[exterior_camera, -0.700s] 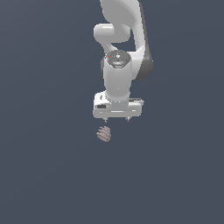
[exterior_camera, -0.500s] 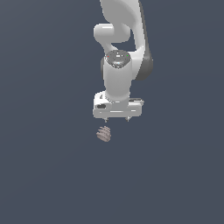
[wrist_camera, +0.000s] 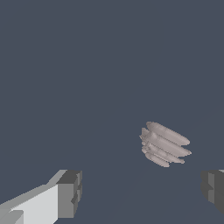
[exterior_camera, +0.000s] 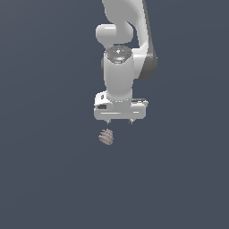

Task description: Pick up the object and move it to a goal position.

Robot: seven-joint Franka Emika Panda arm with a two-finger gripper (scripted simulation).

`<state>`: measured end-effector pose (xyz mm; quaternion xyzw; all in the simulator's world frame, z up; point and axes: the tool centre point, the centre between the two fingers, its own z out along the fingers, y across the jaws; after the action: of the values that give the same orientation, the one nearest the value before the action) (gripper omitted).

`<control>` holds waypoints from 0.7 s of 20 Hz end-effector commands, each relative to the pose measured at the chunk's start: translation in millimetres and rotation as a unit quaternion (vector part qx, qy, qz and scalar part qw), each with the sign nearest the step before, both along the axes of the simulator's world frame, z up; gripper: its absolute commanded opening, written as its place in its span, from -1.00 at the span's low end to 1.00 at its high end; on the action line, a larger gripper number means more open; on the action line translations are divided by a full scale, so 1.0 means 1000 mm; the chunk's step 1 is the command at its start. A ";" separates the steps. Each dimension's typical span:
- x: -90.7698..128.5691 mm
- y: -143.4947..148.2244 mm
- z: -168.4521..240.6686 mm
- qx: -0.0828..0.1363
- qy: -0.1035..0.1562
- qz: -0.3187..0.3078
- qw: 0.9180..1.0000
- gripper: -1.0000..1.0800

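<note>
So in the wrist view the claw (wrist_camera: pixel 140 194) is spread wide, both fingertips (wrist_camera: pixel 70 192) well apart and gripping nothing, not touching anything either. The object (wrist_camera: pixel 165 144) sits past the tips and apart from both, in line with the gap between them but much closer to one fingertip than the other. Its ridges run along its long axis, which lies at a slant across the gap rather than straight along it.

In the exterior view the object (exterior_camera: pixel 106 137) sits just below the claw (exterior_camera: pixel 119 121), under the finger on that view's left, clearly not touching. Plain dark grey tabletop (exterior_camera: pixel 49 179) all around, no edges in sight, loads of open room on every side. The arm (exterior_camera: pixel 120 67) rises behind.
</note>
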<state>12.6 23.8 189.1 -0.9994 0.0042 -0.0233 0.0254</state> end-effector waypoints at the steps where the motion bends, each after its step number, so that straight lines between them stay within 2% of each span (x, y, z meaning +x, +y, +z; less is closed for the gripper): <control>1: 0.000 0.000 0.000 0.000 0.000 0.000 1.000 0.92; 7: 0.000 -0.002 -0.003 -0.002 0.000 0.017 1.000 0.92; 14: 0.000 -0.008 -0.011 -0.008 0.001 0.063 0.998 0.92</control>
<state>12.3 17.1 180.0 -0.9984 -0.0473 -0.0215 0.0201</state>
